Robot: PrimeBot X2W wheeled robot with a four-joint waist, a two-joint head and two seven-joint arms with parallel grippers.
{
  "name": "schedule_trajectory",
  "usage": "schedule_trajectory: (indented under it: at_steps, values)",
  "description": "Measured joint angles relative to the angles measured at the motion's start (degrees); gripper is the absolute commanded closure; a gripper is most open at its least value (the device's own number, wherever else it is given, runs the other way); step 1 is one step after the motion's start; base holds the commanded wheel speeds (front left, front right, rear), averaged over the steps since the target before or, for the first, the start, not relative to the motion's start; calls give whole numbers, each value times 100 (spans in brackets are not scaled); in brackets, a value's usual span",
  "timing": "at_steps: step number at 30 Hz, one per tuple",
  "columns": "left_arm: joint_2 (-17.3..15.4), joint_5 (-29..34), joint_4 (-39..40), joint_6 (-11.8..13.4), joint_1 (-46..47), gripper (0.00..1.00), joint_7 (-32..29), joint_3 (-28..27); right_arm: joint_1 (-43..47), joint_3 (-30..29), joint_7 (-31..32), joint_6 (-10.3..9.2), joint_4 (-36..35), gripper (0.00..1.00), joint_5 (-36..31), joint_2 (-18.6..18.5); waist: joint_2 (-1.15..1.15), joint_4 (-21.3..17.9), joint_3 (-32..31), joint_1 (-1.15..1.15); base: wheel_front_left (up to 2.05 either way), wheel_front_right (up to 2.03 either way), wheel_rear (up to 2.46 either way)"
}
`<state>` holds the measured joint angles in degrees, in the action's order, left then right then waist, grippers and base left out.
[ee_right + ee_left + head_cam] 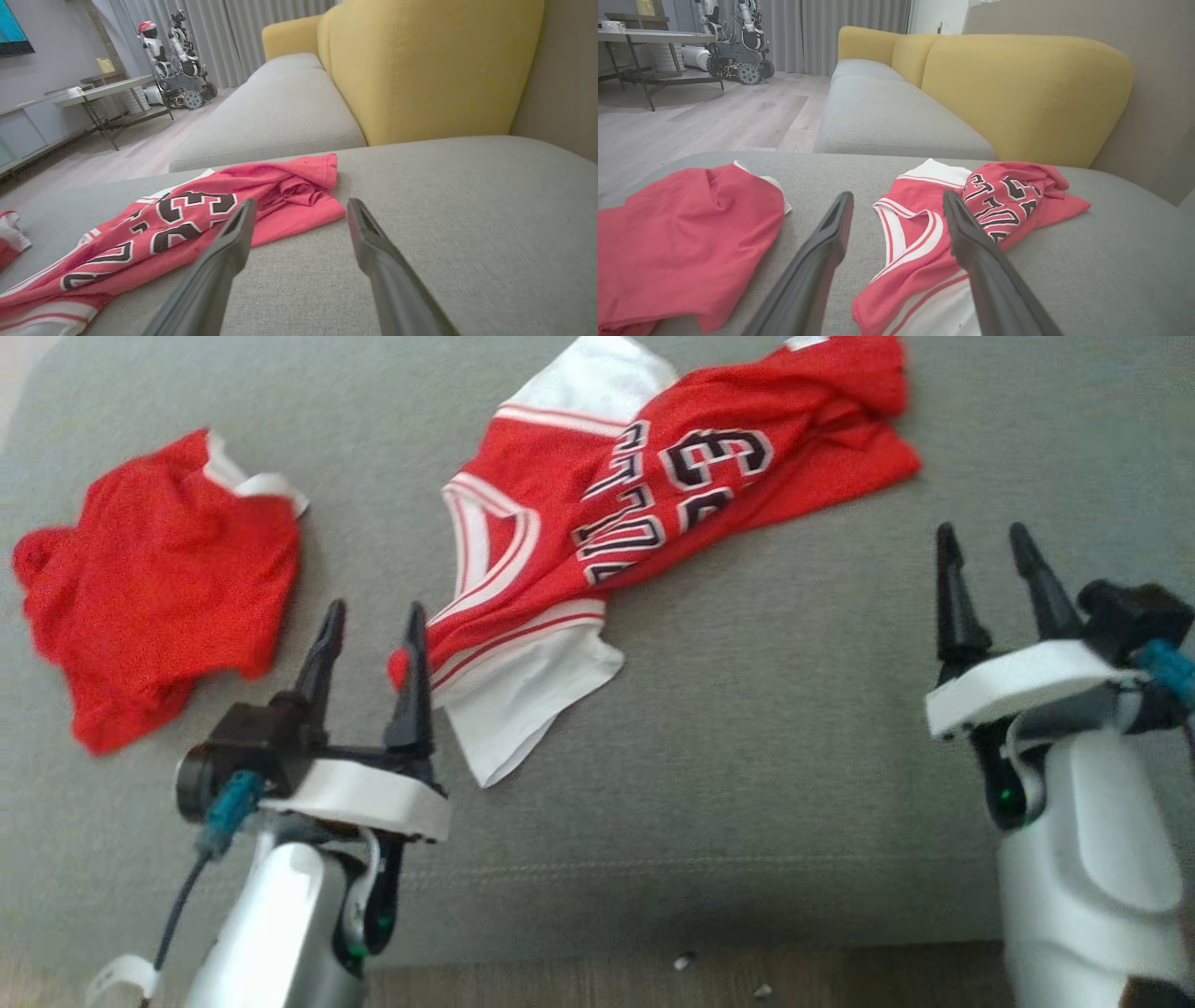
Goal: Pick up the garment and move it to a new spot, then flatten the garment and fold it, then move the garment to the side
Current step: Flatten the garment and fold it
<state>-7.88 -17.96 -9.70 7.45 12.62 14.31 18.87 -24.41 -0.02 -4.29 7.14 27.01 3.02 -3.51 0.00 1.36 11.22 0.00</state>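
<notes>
A: Well, biggest first: what is everything lying on?

B: A grey sofa seat, wide and flat, with a yellow backrest behind it.

A: And the garment?

B: The red jersey lies rumpled across the middle of the seat. It slants from far right to near left, lettering up, with a white panel sticking out at its near end. A second red garment sits well apart on the left. I take the jersey to be the one in hand.

A: How will it handle?

B: Soft, light and limp, I'd judge, and probably a slick mesh. It will sag and bunch, so a single pinch would only drag it. Better to take it at two spread points, the white-trimmed shoulder edge and the far hem corner, pinching through both layers.

A: And the arms?

B: The left gripper hovers at the jersey's near corner, jaws apart and holding nothing. Whether one finger touches the cloth I cannot tell. The right gripper stands well to the right over bare cushion, its jaws apart too.
</notes>
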Motion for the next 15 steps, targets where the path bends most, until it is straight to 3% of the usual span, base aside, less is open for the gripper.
schedule_trajectory:
  at_steps: [9, 15]
  values:
    - [399, 335, 419, -442, -57, 0, 25, 11, -1391, -447, 296, 0, 858, 0, -120, -445, 0, 648, 608, 0, 0, 0, 0]
    - [508, 376, 476, -554, 81, 0, 25, 74, -2159, -664, 480, 0, 1716, 0, -108, -723, 0, 1051, 1063, 1, 0, 0, 0]
